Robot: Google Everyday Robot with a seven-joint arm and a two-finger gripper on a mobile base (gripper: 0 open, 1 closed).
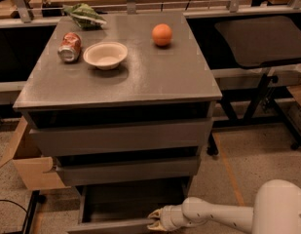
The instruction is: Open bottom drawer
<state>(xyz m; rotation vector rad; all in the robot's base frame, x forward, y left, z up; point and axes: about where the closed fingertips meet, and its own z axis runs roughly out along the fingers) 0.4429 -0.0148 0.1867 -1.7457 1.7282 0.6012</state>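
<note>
Fingers [155,214] of gripper [153,221] seemingly clamp one bottom drawer [109,226].

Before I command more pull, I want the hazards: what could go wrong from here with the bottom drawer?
1. The gripper sits right of the middle of the bottom drawer front, so an off-centre pull may skew and jam it.
2. That front lies at the picture's lower edge; further travel may go unseen.
3. A jolt could roll the orange or the tipped can.
</note>
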